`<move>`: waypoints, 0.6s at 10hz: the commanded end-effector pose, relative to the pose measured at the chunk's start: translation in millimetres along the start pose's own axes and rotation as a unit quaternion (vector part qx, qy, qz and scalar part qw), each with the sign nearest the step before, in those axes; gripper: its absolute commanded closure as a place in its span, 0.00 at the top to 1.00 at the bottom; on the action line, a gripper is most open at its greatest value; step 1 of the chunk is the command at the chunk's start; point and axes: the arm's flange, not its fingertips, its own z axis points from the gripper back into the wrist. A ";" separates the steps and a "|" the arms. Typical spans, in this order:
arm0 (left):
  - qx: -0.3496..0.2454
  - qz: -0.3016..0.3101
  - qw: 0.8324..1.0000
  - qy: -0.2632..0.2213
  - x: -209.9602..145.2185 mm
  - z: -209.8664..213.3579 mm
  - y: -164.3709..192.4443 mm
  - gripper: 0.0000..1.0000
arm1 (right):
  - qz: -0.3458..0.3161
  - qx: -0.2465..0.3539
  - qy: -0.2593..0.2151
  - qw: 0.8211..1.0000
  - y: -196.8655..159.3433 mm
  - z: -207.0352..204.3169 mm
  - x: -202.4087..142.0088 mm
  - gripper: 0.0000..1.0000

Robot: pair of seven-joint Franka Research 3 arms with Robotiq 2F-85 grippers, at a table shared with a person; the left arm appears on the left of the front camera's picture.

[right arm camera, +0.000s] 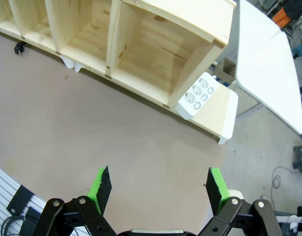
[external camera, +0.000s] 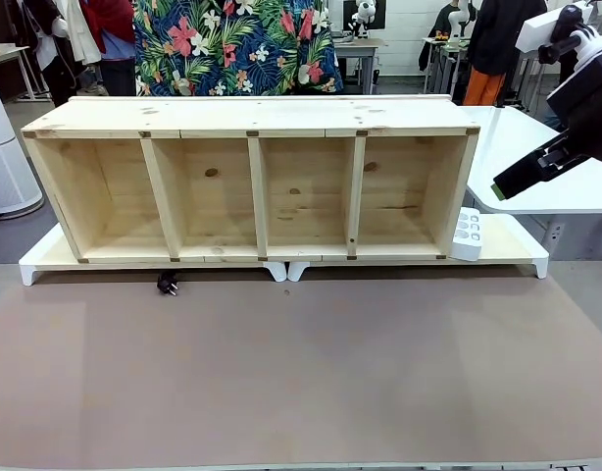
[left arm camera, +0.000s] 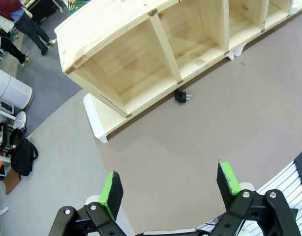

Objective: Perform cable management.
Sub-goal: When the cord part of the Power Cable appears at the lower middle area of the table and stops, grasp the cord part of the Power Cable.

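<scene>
Both left claw [left arm camera: 169,186] and right claw [right arm camera: 158,186] hang released, and the cable's black plug [external camera: 168,285] lies just beside the wooden shelf [external camera: 252,118], where a grab could slip or snag.

The right arm [external camera: 587,98] reached in from the upper right, and the right gripper [external camera: 504,186] pointed down and to the left. In its wrist view its green pads [right arm camera: 216,184] stood wide apart, holding nothing. The left gripper [left arm camera: 169,187] was likewise spread wide and empty, tilted downward.
</scene>
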 end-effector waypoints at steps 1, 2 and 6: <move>0.001 0.003 1.000 -0.002 -0.3 1.5 -0.3 1.00 | 0.000 -0.001 0.000 1.000 0.4 0.3 -0.1 1.00; 0.001 0.003 1.000 -0.002 -0.3 1.5 -0.3 1.00 | 0.000 -0.001 0.000 1.000 0.4 0.3 -0.1 1.00; 0.001 0.003 1.000 -0.002 -0.3 1.5 -0.3 1.00 | 0.000 -0.001 0.000 1.000 0.4 0.3 -0.1 1.00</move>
